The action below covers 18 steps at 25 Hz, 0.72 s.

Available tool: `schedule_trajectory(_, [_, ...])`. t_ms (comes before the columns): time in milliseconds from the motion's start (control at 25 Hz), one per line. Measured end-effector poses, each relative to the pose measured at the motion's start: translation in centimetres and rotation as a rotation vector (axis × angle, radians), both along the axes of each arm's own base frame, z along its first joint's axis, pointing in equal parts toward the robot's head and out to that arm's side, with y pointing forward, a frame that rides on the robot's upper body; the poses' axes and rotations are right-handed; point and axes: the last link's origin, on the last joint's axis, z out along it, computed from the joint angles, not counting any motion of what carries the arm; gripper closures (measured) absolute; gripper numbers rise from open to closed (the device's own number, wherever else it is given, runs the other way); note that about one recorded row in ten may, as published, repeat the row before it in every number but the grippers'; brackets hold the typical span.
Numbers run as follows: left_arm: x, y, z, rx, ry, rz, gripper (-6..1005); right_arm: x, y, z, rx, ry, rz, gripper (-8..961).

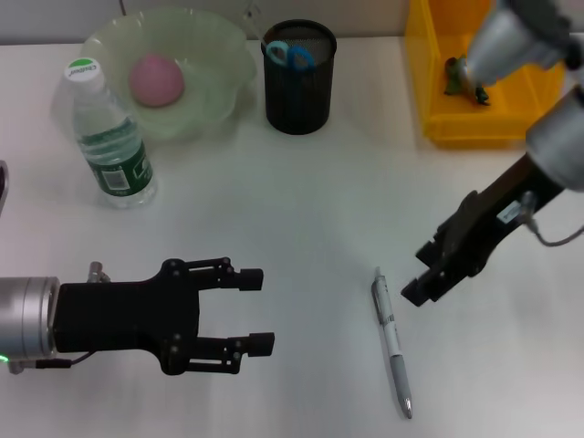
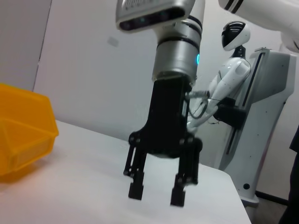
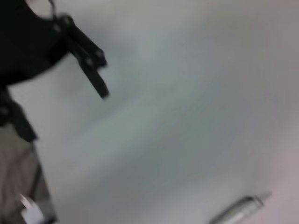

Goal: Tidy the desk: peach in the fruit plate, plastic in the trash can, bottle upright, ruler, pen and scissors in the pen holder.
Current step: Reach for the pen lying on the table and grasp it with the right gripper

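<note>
Your pen (image 1: 391, 342) lies flat on the white desk (image 1: 301, 201), near the front edge and a bit toward the right side, with its tip pointing at the front edge. Your right gripper (image 1: 427, 276) hangs just beside the pen's top end, on the side nearer the right edge, not touching it. The left wrist view shows the right gripper (image 2: 156, 192) with its two fingers apart and nothing between them. Your left gripper (image 1: 255, 311) is near the front left corner, low over the desk, with its fingers (image 1: 248, 278) spread wide and holding nothing. It is well apart from the pen, and bare desk lies between them. The bottle (image 1: 108, 137) stands upright near the left edge with its cap on. Just behind it, at the back edge, sits the pale green plate (image 1: 219, 55) with the pink peach (image 1: 156, 79) inside. Next to the plate is the black mesh holder (image 1: 299, 87), with blue scissors (image 1: 290, 55) handles poking out of the top. A yellow bin (image 1: 438, 100) sits in the back right corner with a small dark thing in it that you cannot make out. Nothing stands between the right gripper and the pen. In the right wrist view the pen (image 3: 238, 210) shows only as a blur.
</note>
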Motion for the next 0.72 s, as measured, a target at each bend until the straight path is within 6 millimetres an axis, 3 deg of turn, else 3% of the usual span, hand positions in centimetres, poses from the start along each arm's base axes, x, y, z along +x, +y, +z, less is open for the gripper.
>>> schedule_trajectory(720, [-0.2,-0.4,-0.3,0.001,-0.008,0.01,214,-2.0,-1.3,-5.9,-0.039,-0.299,0.142,274])
